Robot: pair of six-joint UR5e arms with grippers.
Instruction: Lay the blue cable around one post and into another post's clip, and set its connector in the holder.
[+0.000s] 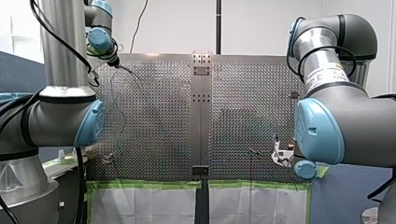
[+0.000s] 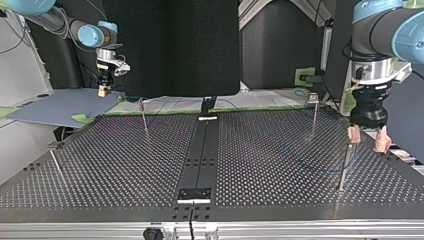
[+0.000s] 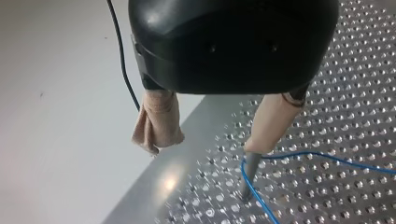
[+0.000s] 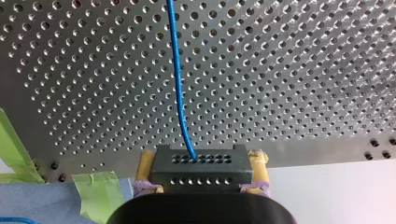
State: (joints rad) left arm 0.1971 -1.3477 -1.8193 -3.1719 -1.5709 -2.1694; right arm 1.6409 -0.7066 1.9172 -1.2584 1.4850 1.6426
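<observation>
In the right wrist view my right gripper (image 4: 201,173) is shut with its yellow pads on a dark grey connector block (image 4: 201,163). The blue cable (image 4: 180,84) runs from that block out over the perforated table (image 4: 289,70). The top view shows this gripper (image 2: 103,91) at the back left, off the table's edge. My left gripper (image 3: 203,149) is open, with nothing between its beige-padded fingers (image 3: 156,123). One finger hangs just over a thin metal post (image 3: 250,172), and the blue cable (image 3: 299,156) bends around that post. In the top view the left gripper (image 2: 368,140) stands above the right-hand post (image 2: 345,165).
More thin posts stand on the table: one with a clip on top (image 2: 313,107), one at the back left (image 2: 144,117), one leaning at the near left (image 2: 56,167). A dark centre strip (image 2: 200,155) divides the table. Green tape (image 4: 93,189) marks the edge near my right gripper.
</observation>
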